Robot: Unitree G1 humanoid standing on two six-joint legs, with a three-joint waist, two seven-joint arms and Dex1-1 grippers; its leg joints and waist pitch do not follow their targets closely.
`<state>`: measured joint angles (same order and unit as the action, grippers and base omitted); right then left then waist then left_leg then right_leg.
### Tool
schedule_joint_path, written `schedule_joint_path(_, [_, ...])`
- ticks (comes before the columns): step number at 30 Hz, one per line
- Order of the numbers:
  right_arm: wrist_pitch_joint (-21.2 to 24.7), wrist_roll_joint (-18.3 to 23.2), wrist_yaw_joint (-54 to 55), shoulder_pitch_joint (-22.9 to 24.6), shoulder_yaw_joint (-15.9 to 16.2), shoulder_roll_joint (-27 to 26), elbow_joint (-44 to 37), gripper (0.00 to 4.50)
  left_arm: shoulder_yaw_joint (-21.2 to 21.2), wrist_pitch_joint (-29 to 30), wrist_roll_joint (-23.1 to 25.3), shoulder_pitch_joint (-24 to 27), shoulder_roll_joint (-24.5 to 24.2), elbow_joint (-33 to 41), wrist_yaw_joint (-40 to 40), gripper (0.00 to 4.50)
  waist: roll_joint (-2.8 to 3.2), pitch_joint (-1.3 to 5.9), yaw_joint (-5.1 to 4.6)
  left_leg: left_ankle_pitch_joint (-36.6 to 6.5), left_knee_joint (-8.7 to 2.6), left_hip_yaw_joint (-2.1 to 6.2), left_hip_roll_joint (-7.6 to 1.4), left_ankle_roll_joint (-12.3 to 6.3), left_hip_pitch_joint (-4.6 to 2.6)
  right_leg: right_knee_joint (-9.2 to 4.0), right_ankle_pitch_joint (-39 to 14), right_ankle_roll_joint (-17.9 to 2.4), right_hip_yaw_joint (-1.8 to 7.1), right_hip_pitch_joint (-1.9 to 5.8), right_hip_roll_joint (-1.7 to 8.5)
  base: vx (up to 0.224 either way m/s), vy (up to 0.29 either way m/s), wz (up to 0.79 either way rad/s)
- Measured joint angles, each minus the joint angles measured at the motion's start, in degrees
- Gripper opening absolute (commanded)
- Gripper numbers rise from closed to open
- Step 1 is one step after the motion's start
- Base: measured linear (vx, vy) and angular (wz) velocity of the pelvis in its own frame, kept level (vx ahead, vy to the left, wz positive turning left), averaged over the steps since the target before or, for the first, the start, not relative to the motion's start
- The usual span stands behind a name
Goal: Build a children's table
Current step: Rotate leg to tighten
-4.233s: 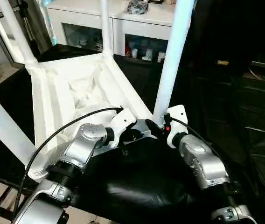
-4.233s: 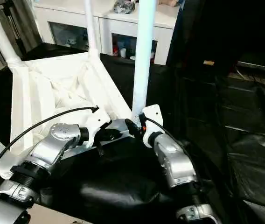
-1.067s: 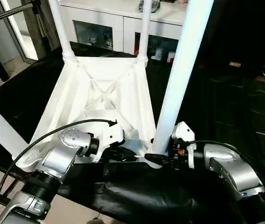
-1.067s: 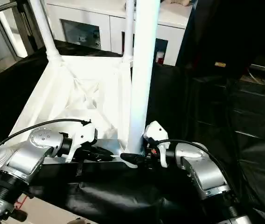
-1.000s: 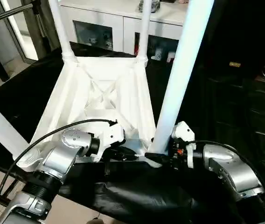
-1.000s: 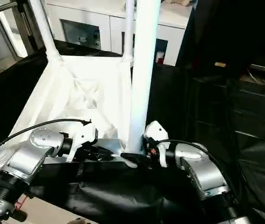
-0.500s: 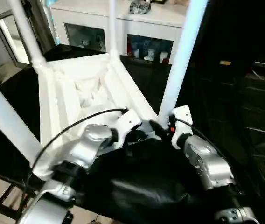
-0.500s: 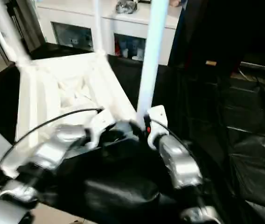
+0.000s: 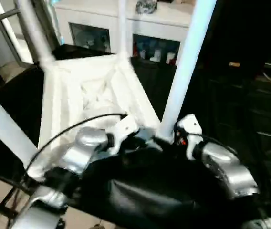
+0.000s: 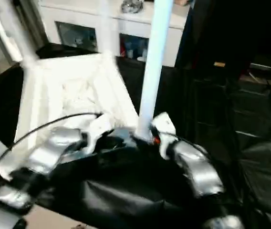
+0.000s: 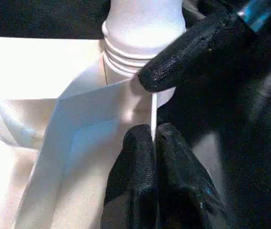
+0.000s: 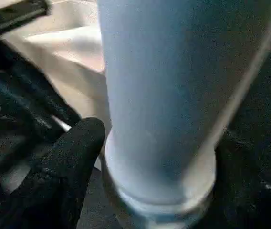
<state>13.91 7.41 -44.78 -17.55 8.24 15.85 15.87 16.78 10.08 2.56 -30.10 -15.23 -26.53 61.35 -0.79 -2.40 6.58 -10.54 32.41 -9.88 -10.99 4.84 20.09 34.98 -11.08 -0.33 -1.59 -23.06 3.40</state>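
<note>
Camera's swung since a second ago — tabletop [image 9: 92, 90] now sits skewed, upside down on black sheeting. Left end effector [image 11: 152, 138] pinches its thin rim; right end effector [image 12: 150, 157] is spread around the near leg [image 9: 185, 67].

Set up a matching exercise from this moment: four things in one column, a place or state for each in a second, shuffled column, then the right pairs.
Things
1. left gripper
2. right gripper
3. table top
4. white cabinet

Places or states
A. lies upside down, ribbed underside up, legs pointing up
B. stands beyond the black work surface, with glass doors
C. fingers pressed together on the thin edge of the table top
D. fingers on both sides of the base of the nearest leg

Pairs: 1-C, 2-D, 3-A, 4-B
</note>
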Motion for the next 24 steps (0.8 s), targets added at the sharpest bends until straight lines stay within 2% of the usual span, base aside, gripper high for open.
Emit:
schedule_joint_path(5, [1.21,2.31,-8.79,1.21,1.88,3.9,-3.04,3.6,0.79,-0.66,-1.74,1.32,-2.64,2.13,6.17,0.0,0.0,-0.02,0.68,-0.02,0.15,0.01,0.0,-0.03,0.03,-0.04,0.0,0.0,-0.13,0.0,0.11,0.0,0.0,0.0])
schedule_joint_path(13, [2.24,4.08,-15.16,1.7,3.6,6.22,-4.54,2.83,0.97,-1.33,-3.39,2.85,-5.41,3.89,11.96,0.0,0.0,-0.02,1.21,-0.01,0.18,0.05,-0.1,-0.03,0.04,0.0,-0.03,-0.03,-0.35,0.0,0.11,0.0,0.0,0.0])
schedule_joint_path(20, [3.06,3.97,-14.17,1.98,3.52,5.21,-5.28,2.69,0.95,-1.36,-3.37,3.16,-5.63,4.38,11.13,0.0,0.0,-0.02,1.43,-0.01,0.18,0.06,-0.13,-0.02,0.05,0.02,-0.04,-0.06,-0.42,0.0,0.11,0.0,0.0,0.0])
schedule_joint_path(23, [2.82,2.78,-8.48,1.52,2.54,2.82,-3.55,2.68,0.4,-1.53,-2.24,2.77,-4.39,3.14,7.36,0.0,-0.05,0.01,1.02,0.01,0.2,0.06,-0.14,0.01,0.01,0.08,-0.01,-0.09,-0.41,0.12,0.1,0.0,0.0,0.0])
schedule_joint_path(24, [2.62,1.64,-4.74,0.51,1.93,1.03,-1.94,2.68,-0.03,-1.48,-1.53,2.23,-3.61,2.08,4.97,0.0,-0.11,0.04,0.47,0.02,0.22,0.06,-0.14,0.03,-0.01,0.1,0.03,-0.14,-0.42,0.18,0.1,0.0,0.0,0.0])
